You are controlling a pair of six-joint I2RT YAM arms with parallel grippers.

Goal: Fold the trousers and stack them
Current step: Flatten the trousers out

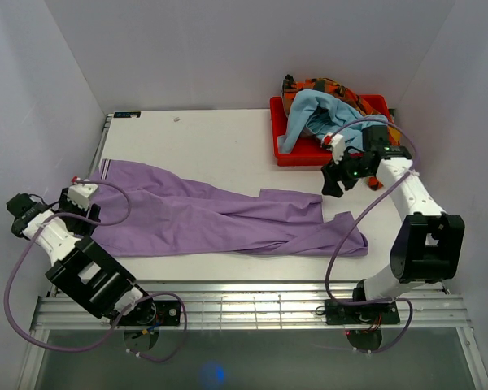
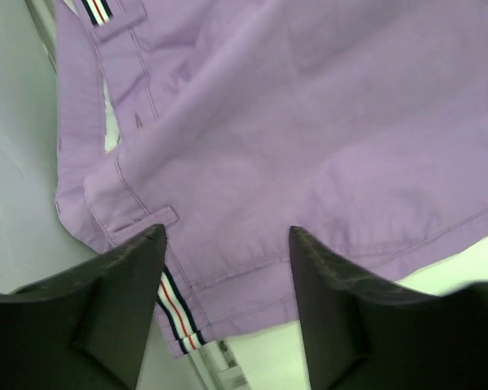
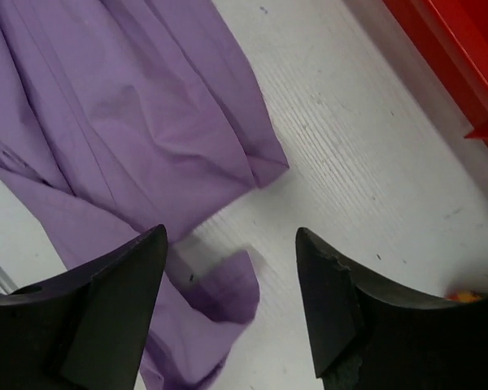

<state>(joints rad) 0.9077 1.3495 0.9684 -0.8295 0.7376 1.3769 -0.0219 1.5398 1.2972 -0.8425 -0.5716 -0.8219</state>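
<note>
Trousers (image 1: 220, 215) were seen from above spread lengthwise on the table (image 1: 211, 138), unfolded. The waistband (image 1: 104, 175) lay at the left and the leg ends at the right, with one leg crossed and rumpled towards the front edge. The left pincer (image 1: 83, 195) was held just beside the waistband. The right pincer (image 1: 335, 180) was held above the leg ends, near a red bin (image 1: 281, 134) heaped with other clothes (image 1: 317, 114). No fold had yet been made.

From the left wrist, the left pincer (image 2: 228, 236) was shown with its jaws apart and nothing between them. The striped waistband (image 2: 177, 309) lay below it, close to the table's edge.

From the right wrist, the right pincer (image 3: 232, 236) was likewise shown spread and empty, above one leg end (image 3: 260, 166) and bare table (image 3: 366, 179). A second leg end was curled over nearer the camera, and a corner of the bin (image 3: 464, 49) was visible.

Several risks were judged likely. If the crossed leg were not straightened, the twist would be shut inside the fold and a lumpy, uneven stack would result. If only the top layer were pinched, the cloth beneath would be left behind. The waistband could be dragged off the edge, being so near it. The bin's clothes could be snagged by the right arm.
</note>
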